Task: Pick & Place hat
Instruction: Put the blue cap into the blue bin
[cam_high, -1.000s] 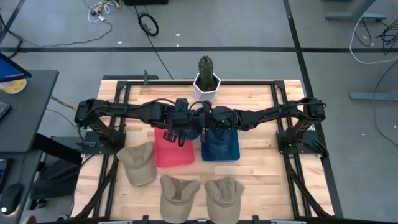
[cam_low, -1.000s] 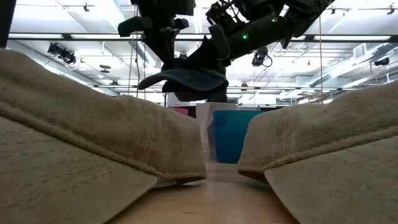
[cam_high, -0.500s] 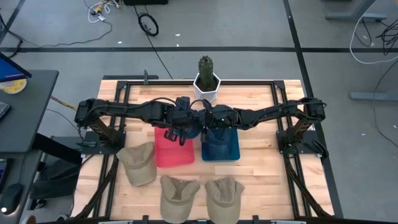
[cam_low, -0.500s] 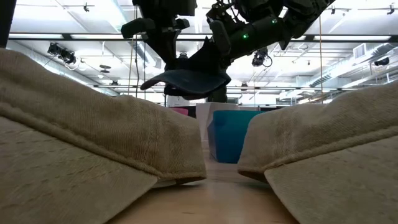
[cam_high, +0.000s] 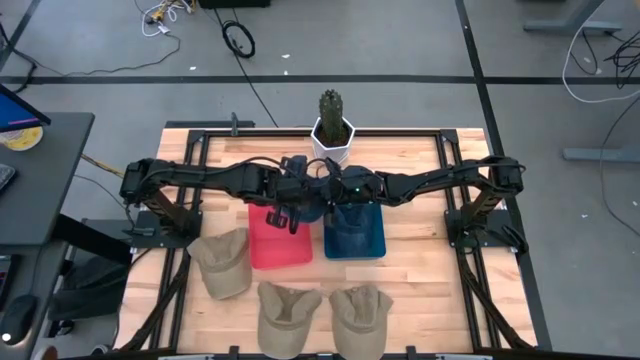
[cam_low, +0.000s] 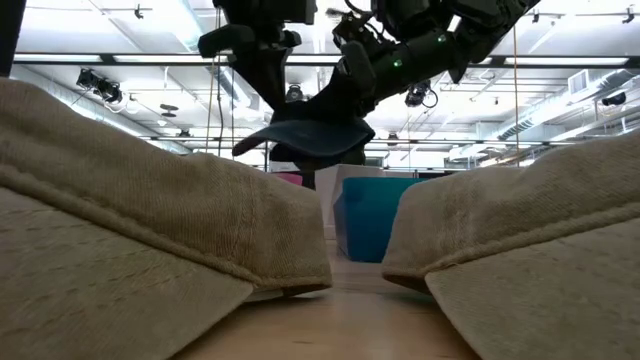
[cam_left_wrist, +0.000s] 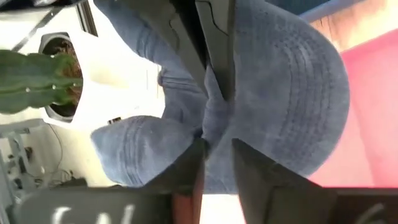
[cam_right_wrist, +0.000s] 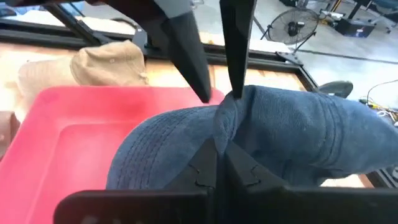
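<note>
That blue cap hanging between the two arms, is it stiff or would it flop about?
Probably floppy: the blue cap's crown bunches into a fold where the right gripper pinches it. It looks light, hanging from that pinch. Its brim holds a curve, so likely stiffer.

Tan caps (cam_high: 288, 315) crowding table's front

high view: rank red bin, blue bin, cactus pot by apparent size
1. red bin and blue bin: look alike, both partly hidden under the arms, so no ranking between them.
2. cactus pot: clearly smallest.
</note>
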